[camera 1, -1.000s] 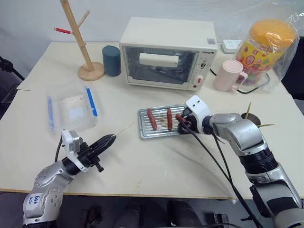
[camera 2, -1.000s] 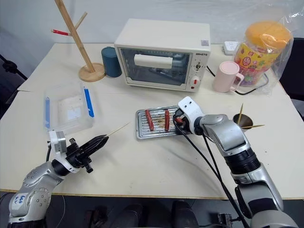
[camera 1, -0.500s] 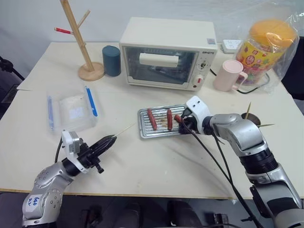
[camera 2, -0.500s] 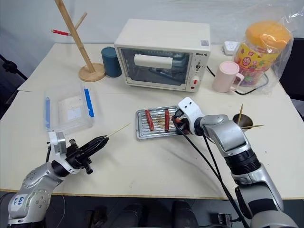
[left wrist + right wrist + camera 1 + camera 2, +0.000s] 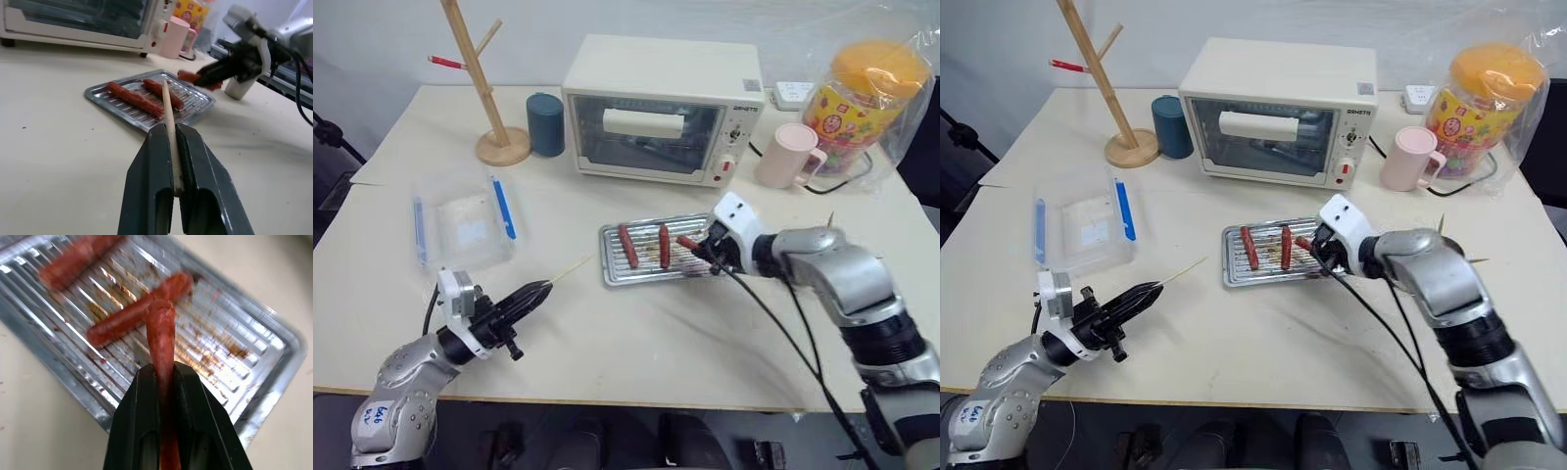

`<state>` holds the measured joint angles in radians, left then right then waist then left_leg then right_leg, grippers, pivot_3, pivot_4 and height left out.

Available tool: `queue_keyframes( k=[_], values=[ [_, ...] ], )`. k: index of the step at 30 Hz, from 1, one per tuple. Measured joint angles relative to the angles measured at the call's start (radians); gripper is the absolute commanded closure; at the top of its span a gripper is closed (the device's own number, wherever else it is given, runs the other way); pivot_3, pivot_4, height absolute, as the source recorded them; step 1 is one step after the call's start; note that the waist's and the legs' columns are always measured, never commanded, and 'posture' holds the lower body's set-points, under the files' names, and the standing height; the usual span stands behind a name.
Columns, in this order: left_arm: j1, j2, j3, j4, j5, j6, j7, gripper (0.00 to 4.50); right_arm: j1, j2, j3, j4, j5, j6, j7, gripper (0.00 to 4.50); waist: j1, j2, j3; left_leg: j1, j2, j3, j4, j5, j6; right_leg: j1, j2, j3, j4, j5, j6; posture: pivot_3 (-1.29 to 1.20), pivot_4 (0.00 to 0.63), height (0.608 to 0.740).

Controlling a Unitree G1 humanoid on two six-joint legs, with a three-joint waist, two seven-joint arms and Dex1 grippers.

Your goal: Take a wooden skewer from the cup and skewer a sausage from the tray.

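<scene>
— Pincer on the right (image 5: 164, 382): what's new?
— It has lifted the sausage (image 5: 161, 340) off the tray (image 5: 617, 274), jaws clamped on it; two others lie behind.
— And the left pincer (image 5: 172, 161)?
— Clenched on the wooden skewer (image 5: 167, 110), tip aimed at the tray. Piercing looks next.
— Room?
— The tray lies between them; the cup (image 5: 238, 88) stands just beside the right arm.

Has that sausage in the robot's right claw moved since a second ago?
Yes. The sausage, clamped in the right end effector, has risen off the tray.
</scene>
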<state>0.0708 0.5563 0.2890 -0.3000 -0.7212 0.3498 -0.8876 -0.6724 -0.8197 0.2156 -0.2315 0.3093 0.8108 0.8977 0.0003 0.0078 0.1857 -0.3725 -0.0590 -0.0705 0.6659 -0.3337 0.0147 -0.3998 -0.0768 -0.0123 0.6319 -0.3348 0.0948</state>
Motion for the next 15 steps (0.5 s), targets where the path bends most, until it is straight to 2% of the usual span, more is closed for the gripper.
queue_keyframes(
  k=[4,7,10,15],
  values=[
    [-0.055,0.084,-0.031,0.001,0.012,-0.002,-0.094,4.5,0.027,-0.073,-0.022,-0.023,0.034,-0.215,0.221,4.28,-0.001,0.0,0.0,0.001,0.0,0.0,0.0,0.0,0.0,0.002,0.0,0.0,-0.001,0.0,0.0,0.0,0.15,0.74],
    [-0.108,0.137,-0.076,0.003,0.027,-0.002,-0.172,4.5,0.027,-0.101,-0.022,-0.019,0.047,-0.302,0.353,4.28,-0.002,0.0,0.0,0.001,0.0,0.0,0.0,0.0,0.0,0.002,0.0,0.0,-0.001,0.0,0.0,0.0,0.15,0.74],
    [-0.163,0.154,-0.119,0.007,0.041,-0.001,-0.221,4.5,0.019,-0.105,-0.019,-0.019,0.057,-0.328,0.429,4.28,-0.003,0.0,0.0,0.001,0.0,0.0,-0.001,0.0,0.0,0.002,0.0,0.0,-0.002,0.0,0.0,0.0,0.15,0.74],
    [-0.223,0.151,-0.16,0.012,0.045,0.013,-0.23,4.5,-0.014,-0.105,0.002,-0.049,0.07,-0.299,0.465,4.28,-0.002,0.0,0.0,0.001,0.0,0.0,0.0,0.0,0.0,0.002,0.0,0.0,-0.002,0.0,0.0,0.0,0.15,0.74]
  ],
)
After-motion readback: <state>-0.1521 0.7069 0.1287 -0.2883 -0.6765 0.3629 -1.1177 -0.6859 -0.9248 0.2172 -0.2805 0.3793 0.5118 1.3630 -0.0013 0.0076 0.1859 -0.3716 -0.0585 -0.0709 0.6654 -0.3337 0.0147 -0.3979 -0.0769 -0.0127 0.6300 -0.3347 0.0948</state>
